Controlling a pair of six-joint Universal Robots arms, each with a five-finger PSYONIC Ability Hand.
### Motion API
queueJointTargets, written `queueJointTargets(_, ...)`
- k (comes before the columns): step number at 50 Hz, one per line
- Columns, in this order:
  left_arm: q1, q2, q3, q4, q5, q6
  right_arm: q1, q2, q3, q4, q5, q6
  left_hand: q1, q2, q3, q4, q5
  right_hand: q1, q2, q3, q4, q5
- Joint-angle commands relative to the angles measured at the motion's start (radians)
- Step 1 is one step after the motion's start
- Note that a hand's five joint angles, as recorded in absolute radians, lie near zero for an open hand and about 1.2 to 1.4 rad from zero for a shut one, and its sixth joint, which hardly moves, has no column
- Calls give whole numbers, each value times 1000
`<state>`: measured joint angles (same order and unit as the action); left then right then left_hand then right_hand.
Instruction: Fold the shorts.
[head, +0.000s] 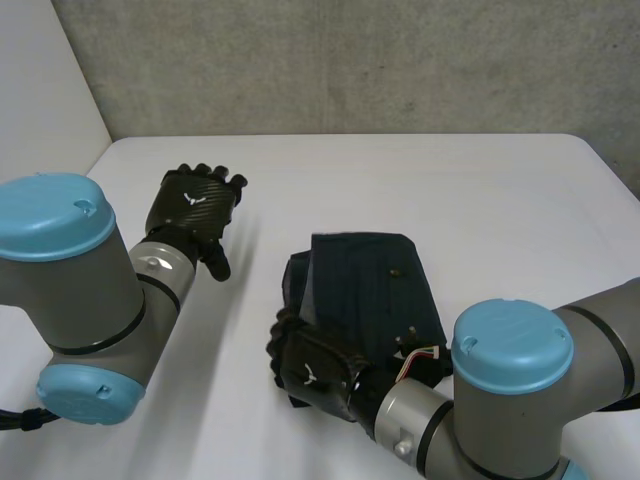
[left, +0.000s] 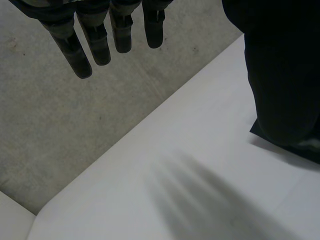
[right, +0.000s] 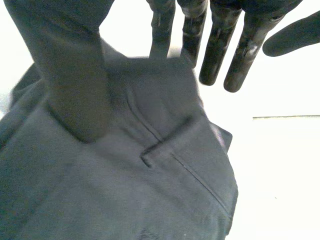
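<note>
Dark folded shorts (head: 370, 285), right hand (head: 315, 370) open over their near edge, left hand (head: 195, 205) open above table (head: 500, 190)

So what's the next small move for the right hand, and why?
Probably draw the right hand back off the shorts: they lie in a compact folded stack, its straight fingers grip nothing, and the left hand hangs apart over the table.
</note>
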<state>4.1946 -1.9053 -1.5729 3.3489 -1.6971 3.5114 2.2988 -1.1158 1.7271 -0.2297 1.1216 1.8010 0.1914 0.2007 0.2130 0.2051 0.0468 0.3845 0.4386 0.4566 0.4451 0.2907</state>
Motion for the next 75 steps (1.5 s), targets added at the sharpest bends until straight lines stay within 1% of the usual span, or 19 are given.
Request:
queueJointTargets(1, 1, 9, 19, 1, 0, 0, -38, -130, -14, -57, -36, 364, -17, -26, -38, -31, -47, -208, -263, -281, -269, -289)
queueJointTargets(2, 1, 11, 24, 1, 0, 0, -45, -174, -11, -77, -34, 489, -17, -26, -38, -31, -47, -210, -264, -282, -271, -291)
queueJointTargets(7, -10, 15, 77, 1, -1, -9, -73, -294, -26, -94, 15, 834, -17, -26, -38, -31, -47, -210, -264, -282, -271, -291)
queueJointTargets(9, -18, 15, 93, 1, -1, -29, -105, -332, -32, -88, 59, 918, -16, -25, -38, -30, -46, -210, -264, -282, -271, -291)
queueJointTargets(10, -31, 17, 109, 1, -1, -60, -148, -366, -35, -67, 120, 976, -10, -20, -32, -24, -40, -210, -264, -282, -271, -291)
queueJointTargets(13, -67, 11, 149, -3, 2, -129, -250, -404, -44, 42, 234, 1035, -4, -14, -26, -18, -34, -210, -264, -282, -271, -291)
queueJointTargets(17, -113, -9, 195, -13, 42, -196, -336, -406, -49, 166, 299, 1060, -4, -14, -26, -18, -34, -210, -264, -282, -271, -291)
queueJointTargets(23, -201, -152, 272, -39, 139, -252, -360, -342, -57, 194, 297, 1149, 5, -5, -17, -9, -25, -210, -264, -282, -271, -291)
queueJointTargets(27, -255, -262, 350, -107, 114, -250, -361, -254, -95, 205, 279, 1244, 19, 10, -2, 5, -11, -210, -264, -282, -271, -291)
queueJointTargets(29, -263, -320, 393, -179, 71, -249, -354, -207, -116, 207, 251, 1268, 19, 10, -2, 5, -11, -210, -264, -282, -271, -291)
queueJointTargets(34, -263, -385, 429, -325, -42, -241, -348, -81, -165, 214, 184, 1282, 19, 10, -2, 5, -11, -210, -264, -282, -271, -291)
queueJointTargets(41, -257, -409, 407, -375, -163, -221, -311, 65, -218, 219, 171, 1244, 19, 10, -2, 5, -11, -210, -264, -282, -271, -291)
queueJointTargets(49, -249, -400, 334, -367, -179, -161, -291, 145, -230, 228, 207, 1066, 16, 7, -5, 3, -14, -210, -264, -282, -271, -291)
queueJointTargets(54, -261, -383, 327, -371, -182, -158, -280, 146, -235, 228, 250, 1022, 13, 4, -8, 0, -17, -210, -264, -282, -271, -291)
queueJointTargets(60, -269, -298, 314, -371, -181, -158, -280, 38, -248, 225, 260, 1029, 8, -2, -14, -6, -22, -210, -264, -282, -271, -291)
queueJointTargets(66, -248, -88, 317, -371, -179, -161, -282, -113, -264, 216, 277, 1069, 2, -8, -20, -12, -28, -210, -264, -282, -271, -291)
queueJointTargets(71, -116, 138, 312, -376, -159, -167, -309, -294, -297, 216, 369, 1172, -10, -19, -32, -24, -40, -210, -264, -282, -271, -291)
queueJointTargets(72, -61, 199, 320, -384, -141, -167, -331, -356, -305, 227, 420, 1187, -7, -17, -29, -21, -37, -210, -264, -282, -271, -291)
queueJointTargets(75, 14, 268, 327, -427, -89, -173, -390, -439, -316, 291, 513, 1183, -1, -11, -23, -15, -31, -210, -264, -282, -271, -291)
